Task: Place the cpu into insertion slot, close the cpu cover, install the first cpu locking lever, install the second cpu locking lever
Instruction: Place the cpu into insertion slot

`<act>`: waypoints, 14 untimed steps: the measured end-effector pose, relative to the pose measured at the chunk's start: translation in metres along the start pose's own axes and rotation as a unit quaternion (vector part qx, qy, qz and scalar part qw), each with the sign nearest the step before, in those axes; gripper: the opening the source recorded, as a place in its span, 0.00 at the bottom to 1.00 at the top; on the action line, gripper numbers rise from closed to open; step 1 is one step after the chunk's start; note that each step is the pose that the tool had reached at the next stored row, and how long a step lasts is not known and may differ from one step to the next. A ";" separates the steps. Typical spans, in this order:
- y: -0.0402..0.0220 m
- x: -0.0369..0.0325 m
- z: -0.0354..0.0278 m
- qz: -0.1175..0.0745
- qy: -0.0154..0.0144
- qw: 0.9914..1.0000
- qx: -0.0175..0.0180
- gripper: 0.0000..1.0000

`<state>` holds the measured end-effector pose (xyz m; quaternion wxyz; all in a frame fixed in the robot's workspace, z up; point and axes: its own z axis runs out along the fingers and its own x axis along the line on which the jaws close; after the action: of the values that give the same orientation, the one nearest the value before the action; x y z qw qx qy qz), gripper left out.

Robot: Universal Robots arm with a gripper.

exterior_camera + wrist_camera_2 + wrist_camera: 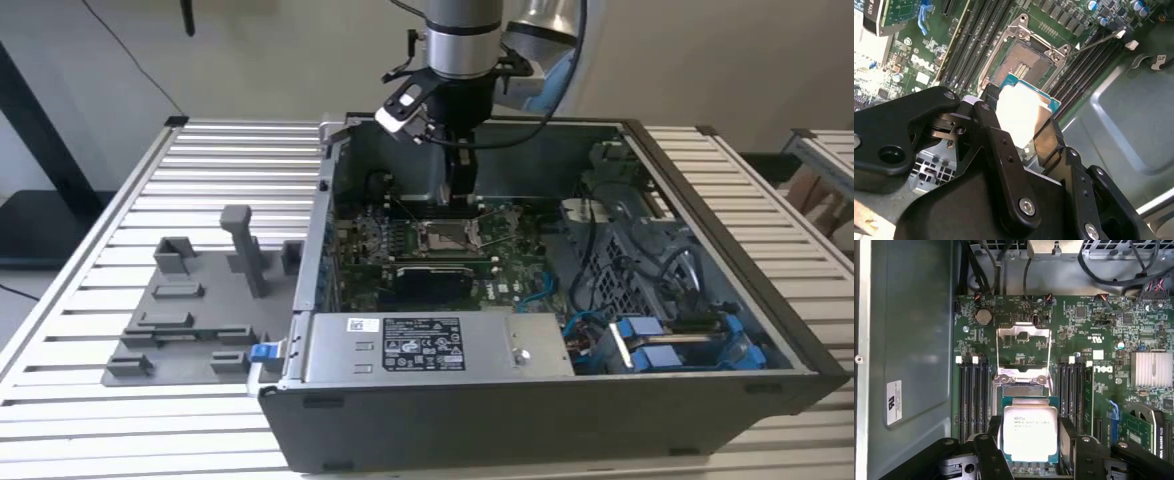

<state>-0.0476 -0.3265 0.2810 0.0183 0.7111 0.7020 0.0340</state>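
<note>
The cpu (1030, 435) is held flat, plate side up, in the pincer (1030, 421), whose black fingers (1070, 440) press on two opposite edges of it. It hangs over the slot (1024, 390), not seated as far as I can judge. A strip of the socket's dark floor shows past the chip's far edge, on the side where the cover (1023, 331) stands swung open on its hinge. But the second wrist view shows the slot's centre past the chip's opposite edge, away from that cover, and the chip's edges run square with the socket's rim (no twist that I can see). Around it is the green board (1089, 340), inside the open case (561, 420) lying on the slatted counter (174, 160).
</note>
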 end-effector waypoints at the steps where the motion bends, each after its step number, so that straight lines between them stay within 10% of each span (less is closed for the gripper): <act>1: -0.0001 0.0000 0.0020 0.000 0.000 1.000 0.000 0.55; 14: -0.0010 0.0002 0.0142 0.000 0.001 1.000 0.000 0.55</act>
<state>-0.0476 -0.3260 0.2667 0.0178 0.7111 0.7020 0.0346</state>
